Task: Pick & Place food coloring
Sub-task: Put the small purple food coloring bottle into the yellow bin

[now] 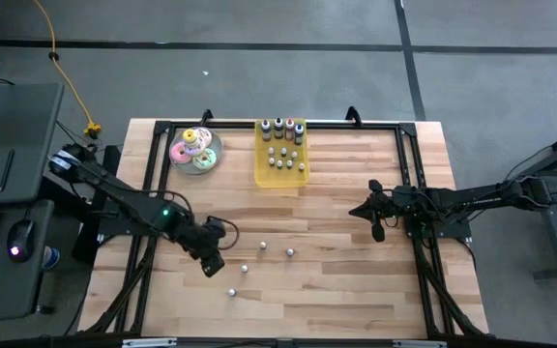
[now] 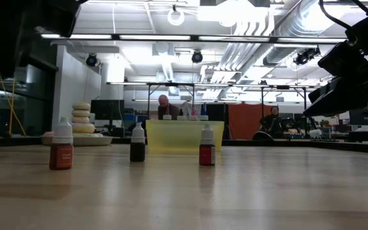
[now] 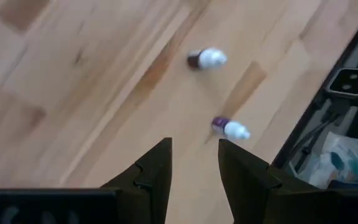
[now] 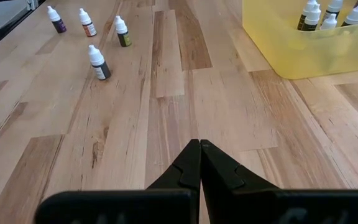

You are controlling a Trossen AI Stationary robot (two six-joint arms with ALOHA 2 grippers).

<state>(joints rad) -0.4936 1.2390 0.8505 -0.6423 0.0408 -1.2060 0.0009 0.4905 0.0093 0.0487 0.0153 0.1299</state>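
Four small food coloring bottles with white caps stand upright on the wooden table: one (image 1: 263, 246), a second (image 1: 290, 253), a third (image 1: 244, 268), and one nearest the near edge (image 1: 230, 290). More bottles (image 1: 283, 145) stand in the yellow tray (image 1: 259, 174). My left gripper (image 1: 211, 261) is open just left of the loose bottles. Its wrist view shows two of them, one (image 3: 230, 129) close beyond the fingers (image 3: 194, 165) and another (image 3: 207, 59) farther off. My right gripper (image 1: 375, 227) is shut over the table's right part, with all four loose bottles (image 4: 98, 62) far ahead of it (image 4: 199, 149).
A plate of pastel iced donuts (image 1: 194, 150) sits at the far left, next to the yellow tray (image 4: 303, 59). A black frame (image 1: 409, 164) runs along the table's sides. Bare wood (image 1: 337, 290) lies between the loose bottles and the right gripper and toward the near edge.
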